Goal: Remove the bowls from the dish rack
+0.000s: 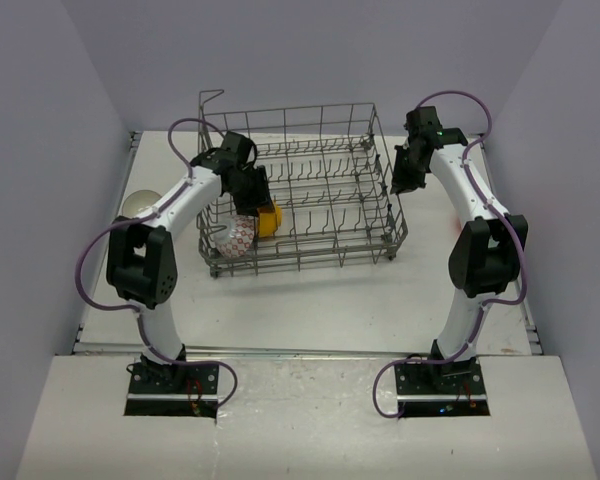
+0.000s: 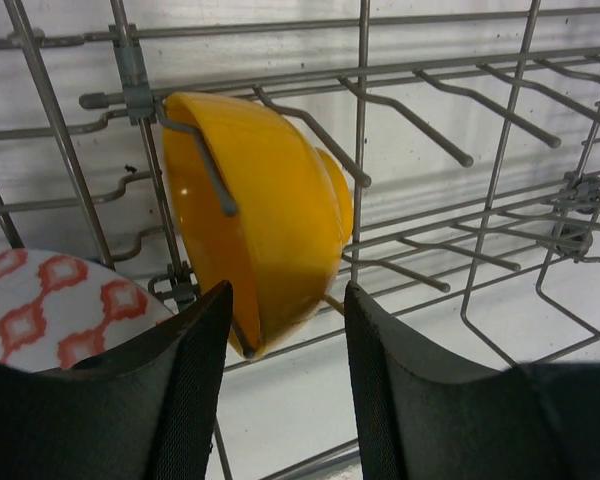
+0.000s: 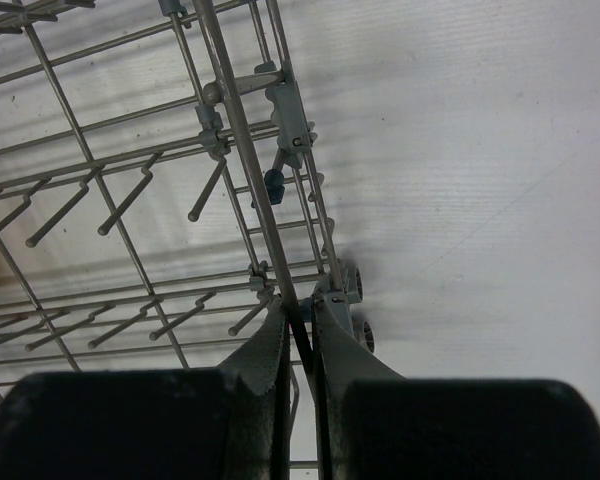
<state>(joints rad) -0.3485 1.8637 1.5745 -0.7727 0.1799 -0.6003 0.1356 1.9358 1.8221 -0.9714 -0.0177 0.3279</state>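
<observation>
The dish rack [image 1: 325,205] is a grey wire basket in the middle of the table. A yellow bowl [image 1: 269,221] stands on edge between tines at its front left, with a white, red-patterned bowl [image 1: 238,238] next to it. My left gripper [image 1: 257,196] reaches into the rack. In the left wrist view it [image 2: 288,295] is open, and the yellow bowl's [image 2: 270,220] lower edge sits just beyond the fingertips, untouched. The patterned bowl [image 2: 50,305] lies to the left. My right gripper [image 3: 298,312] is shut on a wire of the rack's right side [image 3: 242,150].
A pale bowl [image 1: 140,202] rests on the table left of the rack, partly behind my left arm. Upright tines [image 2: 410,115] and tall grid sides surround the left gripper. The rack's small wheels [image 3: 352,290] stand by the right gripper. Purple walls enclose the table.
</observation>
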